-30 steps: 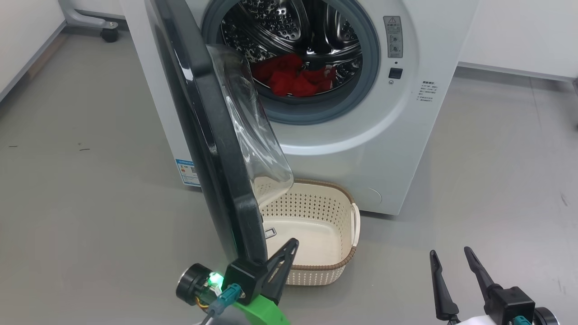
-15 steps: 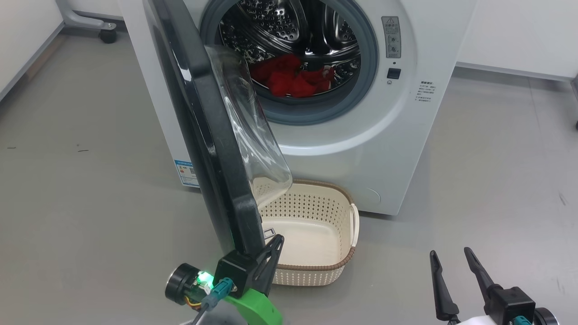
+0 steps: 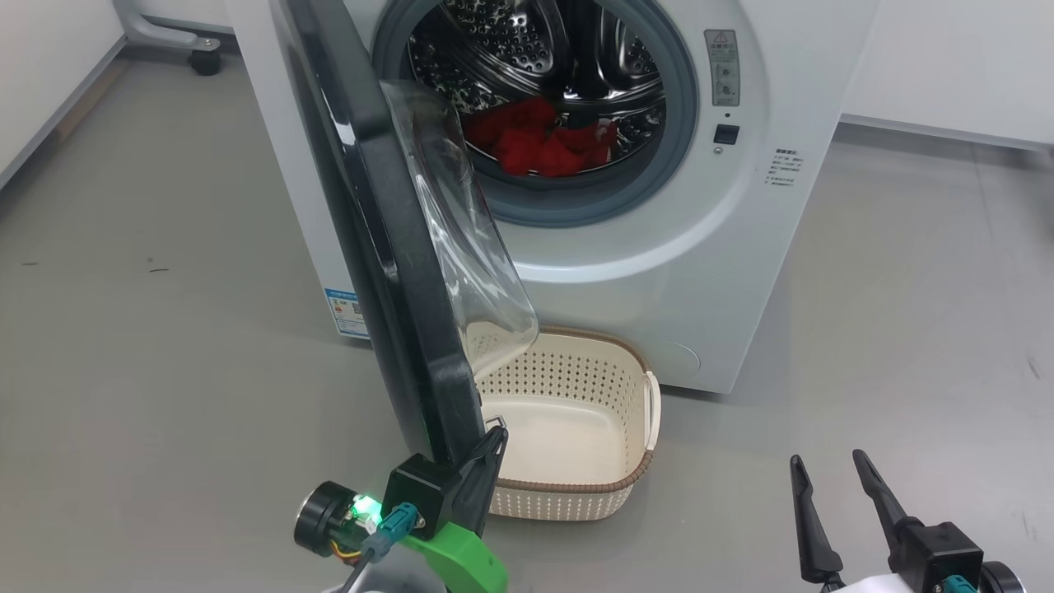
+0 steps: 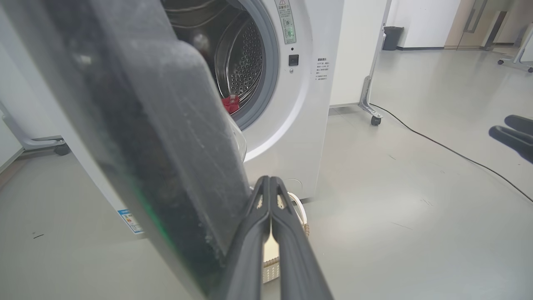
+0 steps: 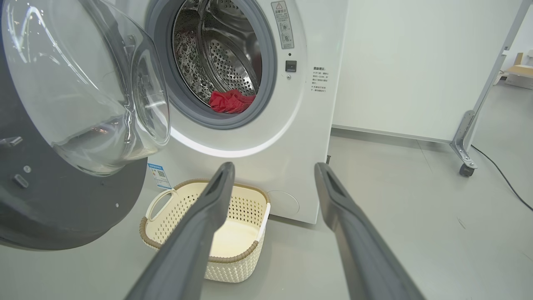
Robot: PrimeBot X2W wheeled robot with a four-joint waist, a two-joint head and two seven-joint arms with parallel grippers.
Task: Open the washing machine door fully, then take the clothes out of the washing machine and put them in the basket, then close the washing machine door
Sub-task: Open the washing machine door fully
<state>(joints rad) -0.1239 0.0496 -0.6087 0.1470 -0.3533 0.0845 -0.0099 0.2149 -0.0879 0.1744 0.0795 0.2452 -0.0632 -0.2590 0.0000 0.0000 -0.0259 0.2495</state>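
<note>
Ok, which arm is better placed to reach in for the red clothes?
Right. The right hand is open and free, with a clear line to the clothes. The left hand is shut, at the lower edge of the door.

The white front-loading washing machine (image 3: 659, 272) stood on the floor, its steel drum exposed. The washing machine door (image 3: 370, 214), black-rimmed with a bulging clear glass bowl, hung swung out at the left, edge-on towards the near side. Red clothes (image 3: 539, 144) lay bunched low in the drum. The cream perforated basket (image 3: 576, 484) sat upright just before the machine, partly behind the door's lower edge.
</note>
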